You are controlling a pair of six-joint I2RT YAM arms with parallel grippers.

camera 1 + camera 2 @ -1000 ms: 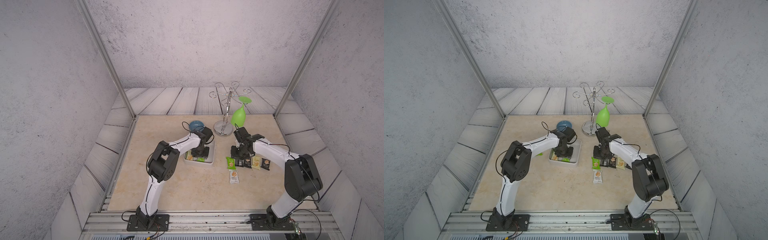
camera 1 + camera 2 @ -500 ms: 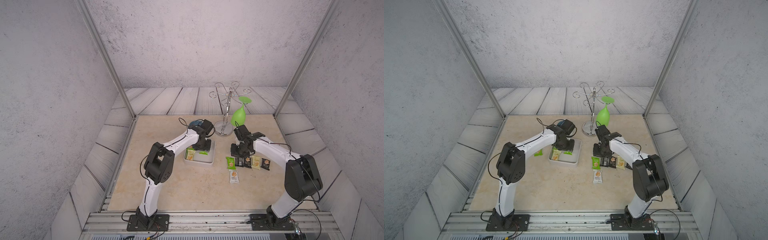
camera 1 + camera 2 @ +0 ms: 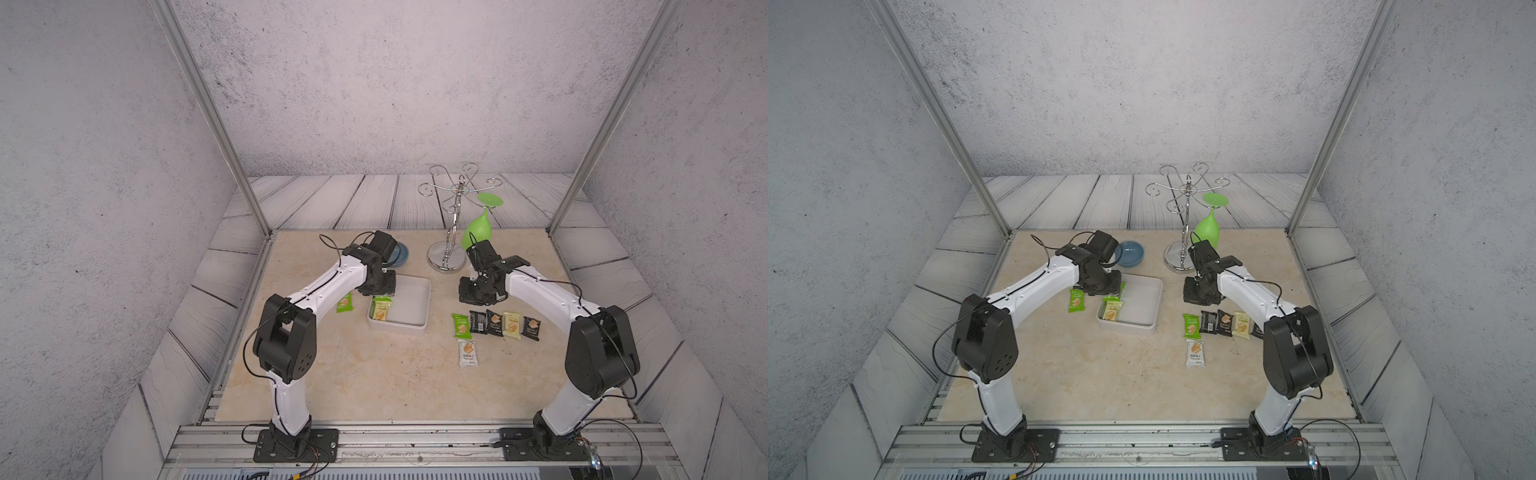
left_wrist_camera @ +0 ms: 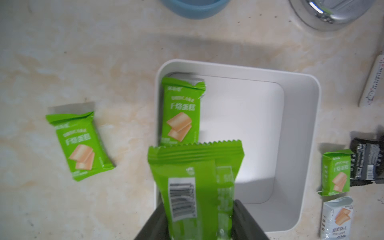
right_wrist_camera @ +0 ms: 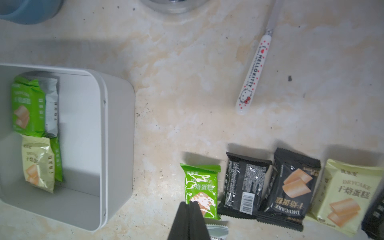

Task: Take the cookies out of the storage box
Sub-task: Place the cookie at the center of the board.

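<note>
**Top views.** Desk [image 3: 365, 374] carrying:
- Storage box [image 3: 411, 301], white, in front of a blue bowl [image 3: 401, 254].
- Left tool [image 3: 380, 293], over the box's left wall, gripping a green packet [image 3: 1113, 297].
- Right tool [image 3: 478, 298], near a wire stand [image 3: 449, 249] with a green glass [image 3: 478, 228] hanging from it.
- Cookies on the desk: one green [image 3: 345, 302] left of the box, a row of five [image 3: 494, 323] right of it, and a white one [image 3: 468, 353] in front of the row.

**Left wrist view.**
- The held packet lies barcode side up, pinched between dark fingers [image 4: 245, 220].
- Another green cookie [image 4: 180, 112] lies inside the box, against its wall.

**Right wrist view.**
- The tool's fingers [image 5: 195, 218] are pressed together, holding nothing.
- In the box: green, silver-white [image 5: 52, 104] and cream [image 5: 37, 164] packets, stacked along one wall.
- A Hello Kitty utensil [image 5: 253, 76] lies on the desk beyond the row.
</note>
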